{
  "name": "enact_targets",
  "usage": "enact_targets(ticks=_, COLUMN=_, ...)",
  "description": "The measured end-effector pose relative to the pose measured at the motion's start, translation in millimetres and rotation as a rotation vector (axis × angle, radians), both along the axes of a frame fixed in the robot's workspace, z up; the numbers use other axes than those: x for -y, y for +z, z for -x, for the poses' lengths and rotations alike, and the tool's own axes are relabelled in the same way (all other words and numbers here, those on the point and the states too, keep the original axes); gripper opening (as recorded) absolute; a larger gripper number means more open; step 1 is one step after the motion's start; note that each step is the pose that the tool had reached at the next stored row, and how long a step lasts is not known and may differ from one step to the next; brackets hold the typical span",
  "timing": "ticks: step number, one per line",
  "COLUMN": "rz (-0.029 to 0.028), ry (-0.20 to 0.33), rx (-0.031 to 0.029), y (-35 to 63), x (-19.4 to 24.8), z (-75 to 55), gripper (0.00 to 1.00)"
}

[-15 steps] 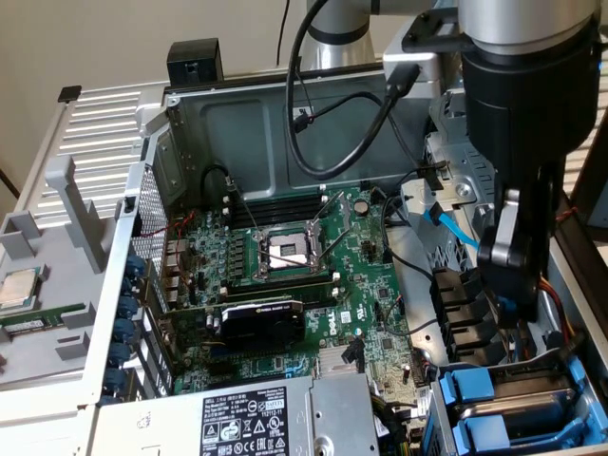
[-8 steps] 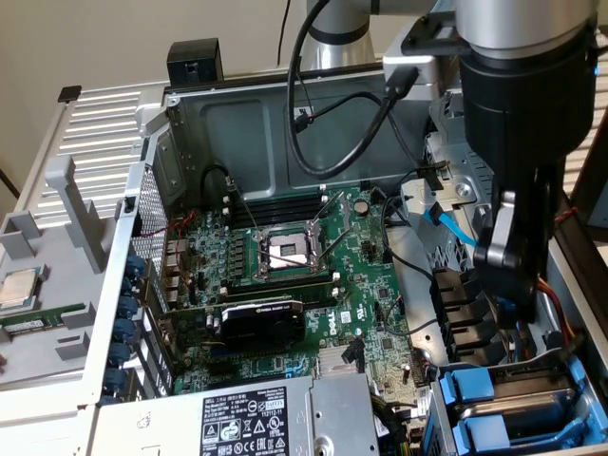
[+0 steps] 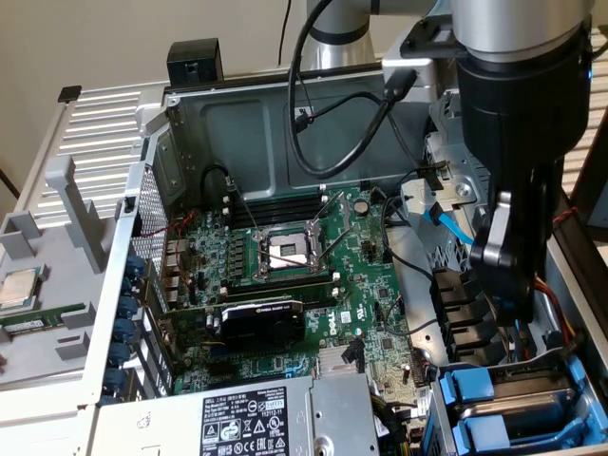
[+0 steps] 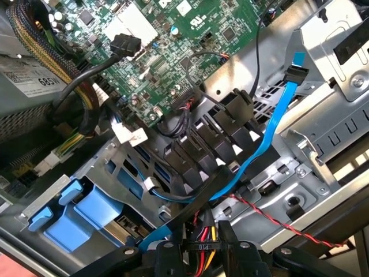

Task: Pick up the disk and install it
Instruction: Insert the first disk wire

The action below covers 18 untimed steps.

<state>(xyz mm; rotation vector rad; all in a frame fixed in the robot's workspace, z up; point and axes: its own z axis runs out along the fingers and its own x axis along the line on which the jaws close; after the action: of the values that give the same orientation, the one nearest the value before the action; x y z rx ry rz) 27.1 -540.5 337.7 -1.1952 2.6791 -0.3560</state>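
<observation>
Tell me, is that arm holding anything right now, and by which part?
Cannot be told; the end effector hangs above the blue carriers in the bay.

A pale grey moulded plastic fixture plate point(image 3: 43, 375) carried the loose parts, lying along the exterior view's left side of the open silver metal computer case point(image 3: 237, 123). On it, well out from that side of the case, a small square silver CPU chip point(image 3: 17, 288) sat flat. A thin green memory stick point(image 3: 27, 324) lay just beside the chip, on the side nearer the camera. Grey upright plastic posts point(image 3: 84, 223) rose from the plate between the chip and the case wall. Beyond the plate, a white ribbed panel point(image 3: 104, 123) ran along the same side of the case. What the case itself rested on was hidden.
</observation>
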Motion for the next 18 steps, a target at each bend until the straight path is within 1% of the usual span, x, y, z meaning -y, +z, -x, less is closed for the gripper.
enact_targets(ticks=13, rz=-0.0002, ry=0.0, rx=0.0001, y=-0.3, x=0.0, z=0.0, gripper=0.35)
enact_targets(ticks=15, rz=-0.0003, ry=0.0, rx=0.0001, y=-0.4, x=0.0, z=0.0, gripper=0.36)
enact_targets(ticks=16, rz=-0.0004, ry=0.0, rx=0.0002, y=-0.4, x=0.0, z=0.0, gripper=0.43)
enact_targets(ticks=17, rz=-0.0003, ry=0.0, rx=0.0002, y=-0.4, x=-0.1, z=0.0, gripper=0.43)
enact_targets(ticks=18, rz=-0.0003, ry=0.0, rx=0.0002, y=-0.4, x=-0.2, z=0.0, gripper=0.49)
